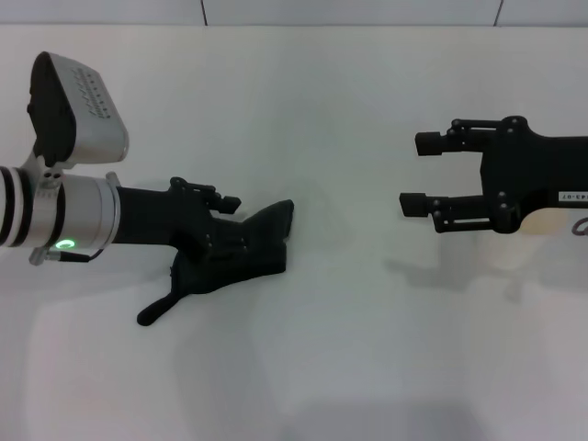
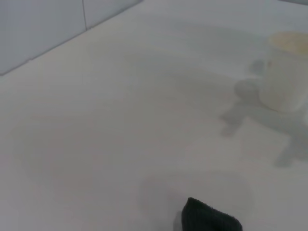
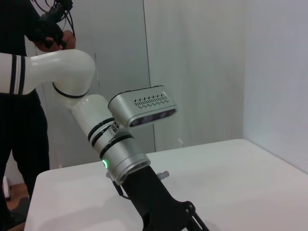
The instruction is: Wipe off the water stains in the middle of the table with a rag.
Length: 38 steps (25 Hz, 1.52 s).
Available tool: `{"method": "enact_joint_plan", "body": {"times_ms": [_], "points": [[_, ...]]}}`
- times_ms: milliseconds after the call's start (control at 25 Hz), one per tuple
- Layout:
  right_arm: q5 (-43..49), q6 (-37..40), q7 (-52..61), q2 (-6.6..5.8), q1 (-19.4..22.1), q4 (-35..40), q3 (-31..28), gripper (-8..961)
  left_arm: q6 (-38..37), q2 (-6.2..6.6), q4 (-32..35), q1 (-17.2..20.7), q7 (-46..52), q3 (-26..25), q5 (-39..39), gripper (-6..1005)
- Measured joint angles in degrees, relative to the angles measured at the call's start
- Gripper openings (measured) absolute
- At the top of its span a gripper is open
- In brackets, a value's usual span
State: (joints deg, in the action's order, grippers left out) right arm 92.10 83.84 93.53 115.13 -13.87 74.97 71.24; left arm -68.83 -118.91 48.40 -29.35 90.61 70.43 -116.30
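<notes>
The dark green-black rag [image 1: 262,246] lies flat on the white table [image 1: 358,367], left of the middle, with a thin tail [image 1: 156,310] trailing toward the front. My left gripper [image 1: 231,219] is down on the rag and partly open; the lower finger blends into the cloth. A corner of the rag [image 2: 209,217] shows in the left wrist view. My right gripper [image 1: 412,175] hovers open at the right, well apart from the rag. A faint water stain can be made out just beyond the rag in the left wrist view.
A white paper cup [image 2: 286,72] stands on the table under my right gripper, a bit of it showing [image 1: 551,222]. In the right wrist view a person in black [image 3: 19,120] stands behind the table's far corner, beyond my left arm [image 3: 122,163].
</notes>
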Motion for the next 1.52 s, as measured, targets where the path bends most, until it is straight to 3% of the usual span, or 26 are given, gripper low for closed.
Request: {"method": "enact_joint_plan", "body": {"times_ms": [640,920,1320,1520], "points": [[-0.1,-0.2,-0.2,0.00,0.0,0.1,-0.4,768,-0.7,0.07,3.1,-0.1,-3.5,-0.3,-0.1,870],[0.4,0.1,-0.1,-0.14,0.7,1.0,-2.0,774,-7.7,0.09,6.5,0.2,-5.5,-1.3,0.4,870],[2.6,1.0,0.6,-0.40,1.7,0.0,-7.1,817,-21.0,0.20,12.9,3.5,-5.5,-10.4,4.3,870],[4.0,2.5,1.5,-0.32,1.8,0.4,-9.3,841,-23.1,0.17,14.9,4.8,-4.9,-11.8,4.3,870]]}}
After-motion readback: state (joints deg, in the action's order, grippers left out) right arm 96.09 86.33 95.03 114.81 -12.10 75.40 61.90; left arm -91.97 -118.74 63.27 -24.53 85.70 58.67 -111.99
